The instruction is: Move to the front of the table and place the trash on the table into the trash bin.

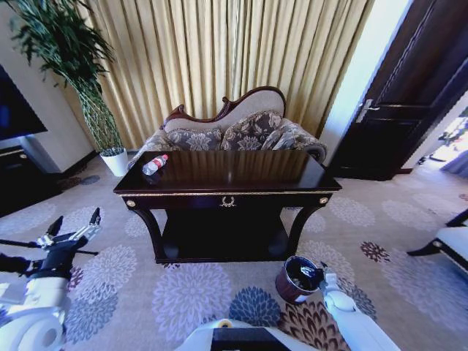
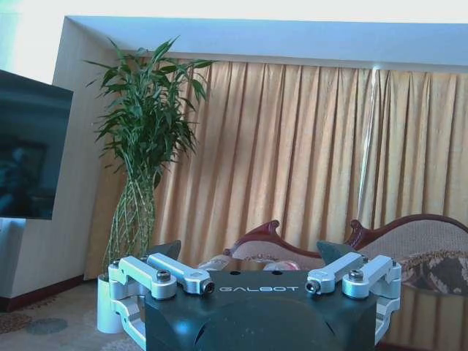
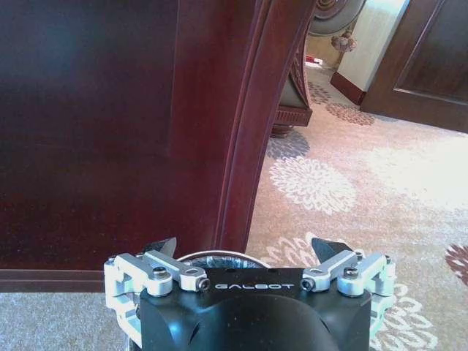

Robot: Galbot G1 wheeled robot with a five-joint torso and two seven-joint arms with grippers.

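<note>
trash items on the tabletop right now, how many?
1: a plastic bottle with a red cap, lying at the table's far left corner. Nothing else shows on the glossy top; small scraps could escape notice.

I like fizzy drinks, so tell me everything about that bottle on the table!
The bottle is clear plastic with a red cap and a red label. It lies on its side, tilted, at the far left corner of the glossy dark table, cap pointing toward the sofa behind. Only the tabletop touches it. Whether anything is inside cannot be told.
</note>
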